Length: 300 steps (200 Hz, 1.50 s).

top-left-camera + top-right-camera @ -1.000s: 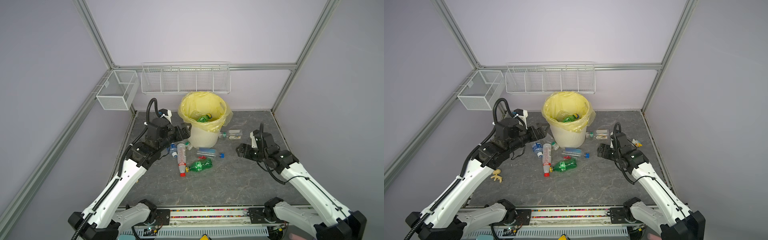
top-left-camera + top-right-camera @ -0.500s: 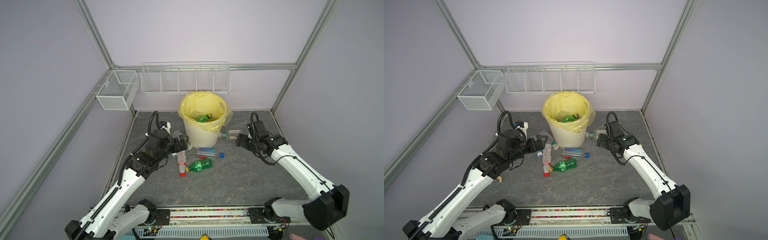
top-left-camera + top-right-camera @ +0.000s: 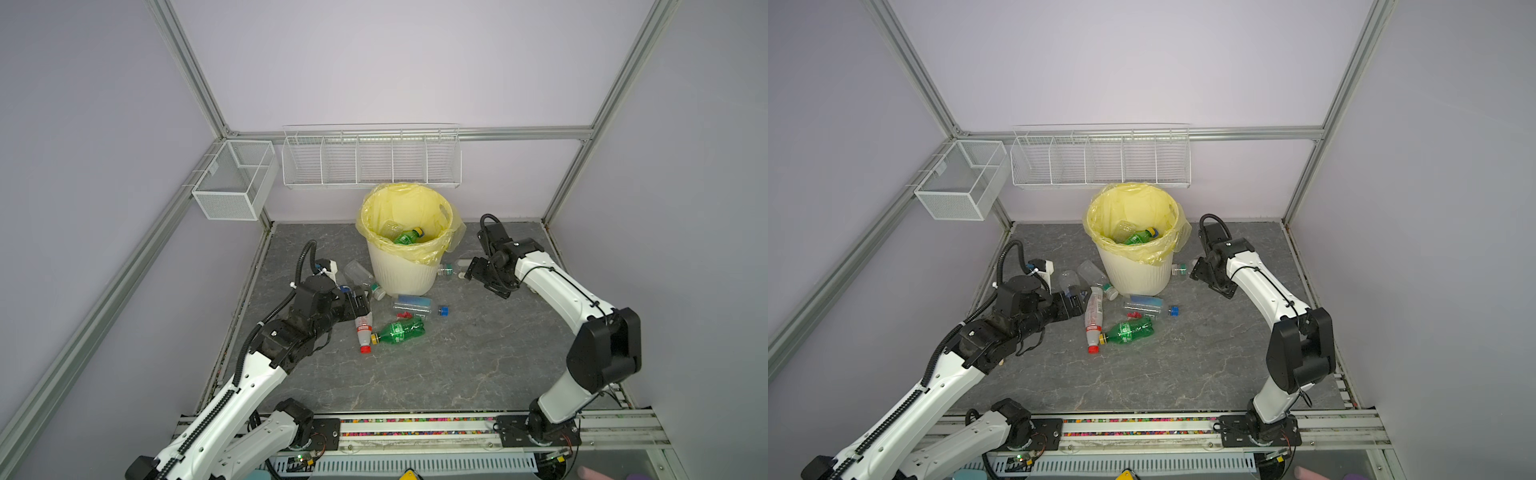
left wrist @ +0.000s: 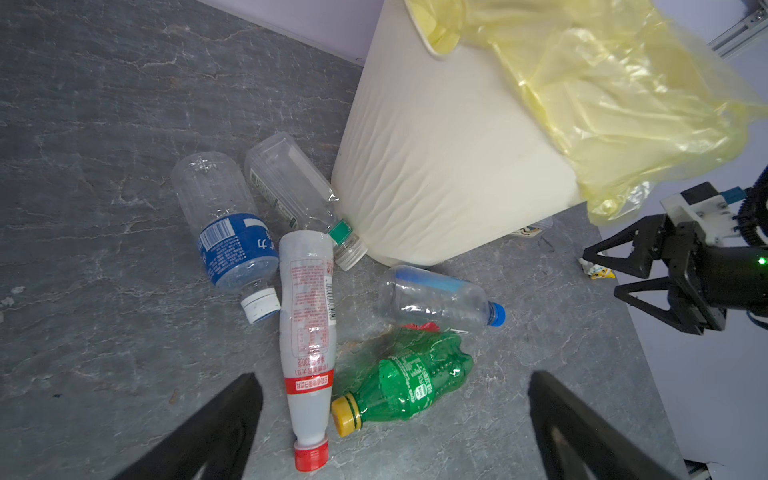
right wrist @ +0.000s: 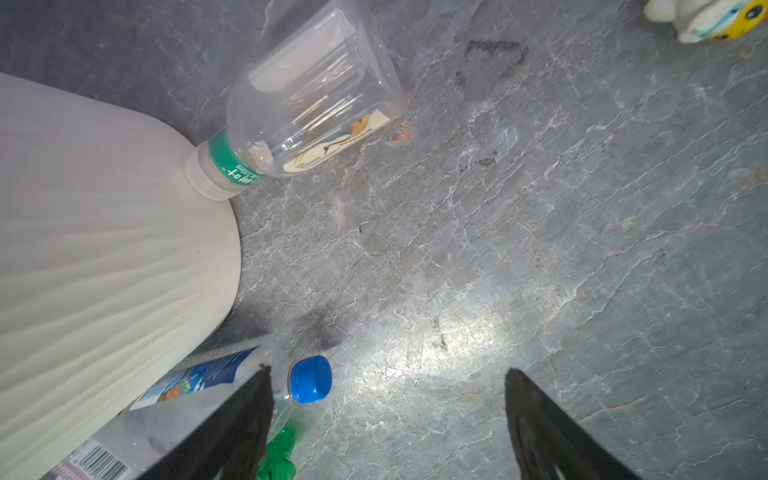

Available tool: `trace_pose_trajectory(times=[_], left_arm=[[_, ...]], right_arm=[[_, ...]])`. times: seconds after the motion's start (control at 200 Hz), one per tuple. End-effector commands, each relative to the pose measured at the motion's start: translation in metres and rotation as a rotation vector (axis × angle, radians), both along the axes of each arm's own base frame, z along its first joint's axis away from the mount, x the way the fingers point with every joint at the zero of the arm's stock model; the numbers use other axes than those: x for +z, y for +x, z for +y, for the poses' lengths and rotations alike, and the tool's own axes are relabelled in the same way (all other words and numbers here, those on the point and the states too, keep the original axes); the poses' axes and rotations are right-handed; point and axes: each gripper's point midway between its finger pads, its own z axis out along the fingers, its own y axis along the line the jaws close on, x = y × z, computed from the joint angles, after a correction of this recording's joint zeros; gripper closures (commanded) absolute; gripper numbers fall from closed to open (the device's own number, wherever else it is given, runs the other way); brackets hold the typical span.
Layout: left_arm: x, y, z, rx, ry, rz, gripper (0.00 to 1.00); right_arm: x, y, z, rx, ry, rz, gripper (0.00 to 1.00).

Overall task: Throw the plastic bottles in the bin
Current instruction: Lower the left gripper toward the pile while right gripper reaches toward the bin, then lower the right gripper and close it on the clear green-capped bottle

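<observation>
**Both arms dropped toward the loose bottles**

Jaws wide and empty, the left tool hangs over the red-capped bottle near-left of the bin; the right tool, likewise spread, faces the green-banded clear bottle against the bin, not yet between the jaws

Both arms reach low, left gripper and right gripper spread wide, empty.

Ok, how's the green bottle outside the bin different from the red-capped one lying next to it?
The green bottle is tinted green with a yellow cap; the red-capped bottle is cloudy white with a red-printed label. The green bottle is crumpled and short, the red-capped bottle slim, longer and smooth. Both lie on their sides, capped, cap ends close together.
</observation>
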Motion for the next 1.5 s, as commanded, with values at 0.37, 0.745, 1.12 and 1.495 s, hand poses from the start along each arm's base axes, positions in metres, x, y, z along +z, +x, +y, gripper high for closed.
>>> trace_pose_trajectory(times=[0.37, 0.745, 1.12, 1.495], left_arm=[[-0.022, -0.018, 0.013, 0.004, 0.017, 0.029, 0.00], [-0.026, -0.024, 0.018, -0.003, 0.049, 0.027, 0.00], [-0.028, -0.026, 0.012, -0.017, 0.010, 0.051, 0.00], [-0.032, -0.027, 0.004, -0.017, -0.059, 0.078, 0.00]], right_arm=[[-0.018, 0.046, -0.011, -0.349, 0.112, -0.002, 0.12], [-0.039, 0.065, -0.004, -0.560, 0.183, 0.000, 0.12], [-0.057, 0.079, -0.003, -0.732, 0.189, 0.030, 0.12], [-0.064, 0.110, 0.010, -0.738, 0.185, 0.038, 0.12]])
